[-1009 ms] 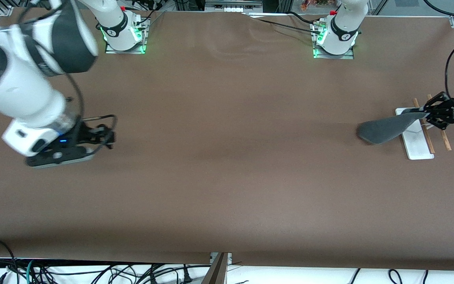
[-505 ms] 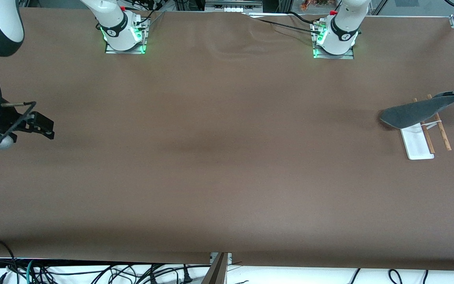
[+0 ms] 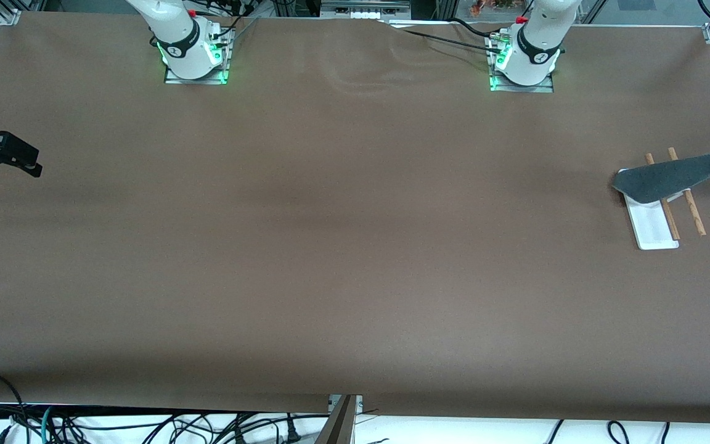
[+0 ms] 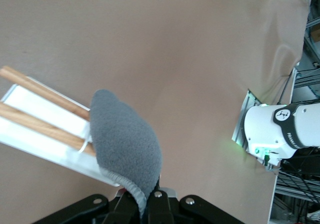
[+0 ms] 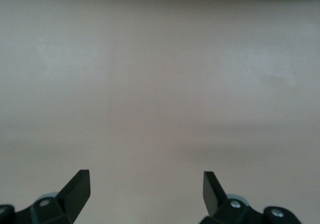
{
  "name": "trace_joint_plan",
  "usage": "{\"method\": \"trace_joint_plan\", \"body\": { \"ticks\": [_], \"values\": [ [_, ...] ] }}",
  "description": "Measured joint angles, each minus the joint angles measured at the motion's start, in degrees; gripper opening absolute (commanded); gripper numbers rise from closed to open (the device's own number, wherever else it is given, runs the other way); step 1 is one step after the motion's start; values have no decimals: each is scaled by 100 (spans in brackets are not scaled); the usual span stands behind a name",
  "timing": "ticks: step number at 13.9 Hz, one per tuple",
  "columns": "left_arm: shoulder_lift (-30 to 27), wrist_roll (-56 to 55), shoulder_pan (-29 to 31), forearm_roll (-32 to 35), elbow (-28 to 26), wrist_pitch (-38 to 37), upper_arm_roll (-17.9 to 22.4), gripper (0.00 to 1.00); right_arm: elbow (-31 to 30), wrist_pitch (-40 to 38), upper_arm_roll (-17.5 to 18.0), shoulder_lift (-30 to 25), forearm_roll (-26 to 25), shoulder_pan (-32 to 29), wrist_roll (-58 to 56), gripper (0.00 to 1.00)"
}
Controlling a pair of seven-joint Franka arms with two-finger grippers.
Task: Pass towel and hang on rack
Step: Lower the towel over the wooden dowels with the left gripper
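While the left gripper (image 4: 145, 204) hangs in the air at the tabletop's edge at the left arm's end, its fingers are clamped on one end of the towel (image 3: 669, 177). The grey cloth stretches out from that grip and spreads over the rack (image 3: 656, 227), hiding the part of the white base and of the two wooden rods (image 3: 694, 217) that lies farther from the front camera. In the left wrist view the towel (image 4: 125, 144) droops across both rods (image 4: 37, 91); whether it touches them I cannot tell. The rack stands on the brown table (image 3: 355, 246) near its edge at the left arm's end. The right gripper (image 3: 4, 154) waits over the table's edge at the right arm's end, fingers (image 5: 75, 186) spread wide, holding nothing, only bare tabletop beneath it.
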Motion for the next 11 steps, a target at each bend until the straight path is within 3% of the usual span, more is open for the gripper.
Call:
{"method": "trace_joint_plan", "body": {
  "ticks": [11],
  "values": [
    [498, 924, 192, 6, 510, 176, 434, 0, -50, 1, -65, 15, 0, 1, -605, 100]
  ]
}}
